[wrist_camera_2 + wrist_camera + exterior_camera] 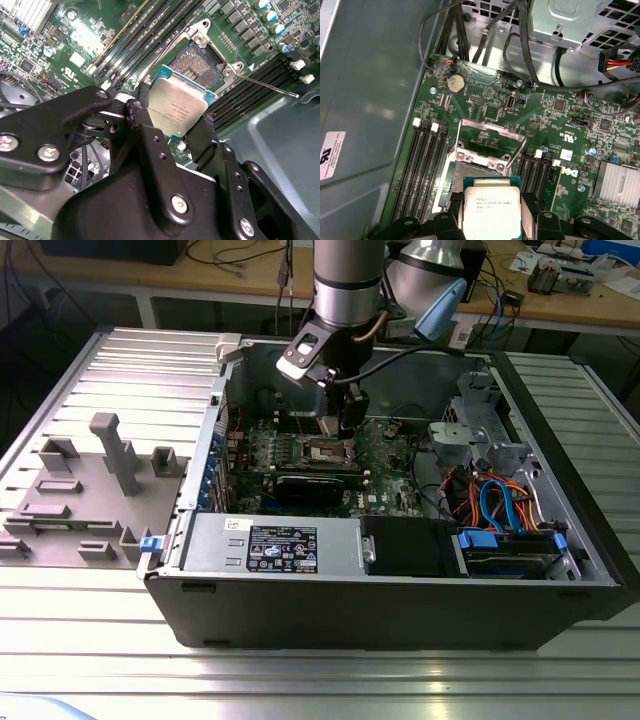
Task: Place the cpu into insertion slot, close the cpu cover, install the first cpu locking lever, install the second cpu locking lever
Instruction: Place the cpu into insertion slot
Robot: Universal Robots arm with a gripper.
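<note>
Arm (pixel 347 275) drops in from above, its silver wrist section near vertical, with a dark cable looping off one side. Gripper (pixel 338 426) hangs straight down below the wrist. In the second wrist view, the black fingers (pixel 144 127) are closed in on opposite edges of the cpu (pixel 177 107). The chip is pinched between them, metal top facing back toward the wrist.

Ribbed silver metal tabletop (pixel 300 680) front to back, light glinting off the ridges; grey moulded fixture tray (pixel 60 510) w/ upright pegs lies on it at the exterior view's left; behind, a wooden workbench (pixel 130 275) w/ loose cables (pixel 235 252) & small electronics (pixel 555 275); dark shadow under the bench.
</note>
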